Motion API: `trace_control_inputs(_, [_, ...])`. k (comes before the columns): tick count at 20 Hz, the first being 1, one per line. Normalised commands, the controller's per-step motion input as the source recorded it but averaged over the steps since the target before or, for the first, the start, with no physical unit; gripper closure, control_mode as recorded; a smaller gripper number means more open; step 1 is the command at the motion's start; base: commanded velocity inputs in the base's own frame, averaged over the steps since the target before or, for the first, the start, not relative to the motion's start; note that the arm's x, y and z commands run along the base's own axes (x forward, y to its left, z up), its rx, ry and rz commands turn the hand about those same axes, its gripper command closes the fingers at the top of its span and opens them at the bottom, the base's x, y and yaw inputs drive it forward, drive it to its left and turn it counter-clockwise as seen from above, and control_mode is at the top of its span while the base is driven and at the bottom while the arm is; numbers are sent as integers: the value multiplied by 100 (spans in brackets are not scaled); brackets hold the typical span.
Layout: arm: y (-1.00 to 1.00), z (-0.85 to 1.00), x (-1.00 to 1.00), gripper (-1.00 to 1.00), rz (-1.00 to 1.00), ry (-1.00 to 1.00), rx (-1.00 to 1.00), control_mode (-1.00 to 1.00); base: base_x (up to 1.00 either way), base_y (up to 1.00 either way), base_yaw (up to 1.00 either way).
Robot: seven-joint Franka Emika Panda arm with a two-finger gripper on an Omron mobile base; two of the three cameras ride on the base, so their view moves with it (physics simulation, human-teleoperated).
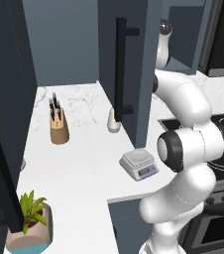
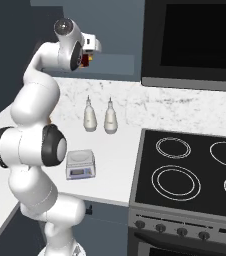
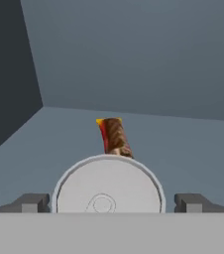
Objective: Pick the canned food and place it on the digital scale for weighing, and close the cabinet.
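Observation:
The canned food (image 3: 109, 187) fills the low middle of the hand view, its round silvery top with a pull ring facing the camera on the cabinet's floor. My gripper (image 3: 112, 202) is open, one dark fingertip (image 3: 32, 202) on each side of the can with a small gap to it. From the right base, the white hand (image 2: 87, 44) reaches into the upper cabinet, with a bit of dark red can (image 2: 87, 60) under it. The cabinet door (image 1: 141, 59) stands open, black bar handle (image 1: 120, 69) toward me. The digital scale (image 1: 140, 164) (image 2: 80, 164) sits bare on the counter below.
A narrow brown and red packet (image 3: 113, 136) lies behind the can. Two white bottles (image 2: 89, 116) (image 2: 110, 117) stand by the wall behind the scale. A knife block (image 1: 59, 126) and a potted plant (image 1: 32, 223) sit on the left counter. The stove (image 2: 195, 170) is to the right.

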Motion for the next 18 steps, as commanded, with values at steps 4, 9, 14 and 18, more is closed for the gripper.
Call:
trace_control_inputs(4, [4,-33,8,100,0,0,0,-100,0,0,0])
trace_control_inputs(9, [15,-13,16,100,0,0,0,-100,0,0,0])
trace_control_inputs(14, [8,-1,-6,100,0,-5,0,-100,0,0,0])
trace_control_inputs(18, [0,7,-59,100,-1,-17,4,-100,0,0,0])
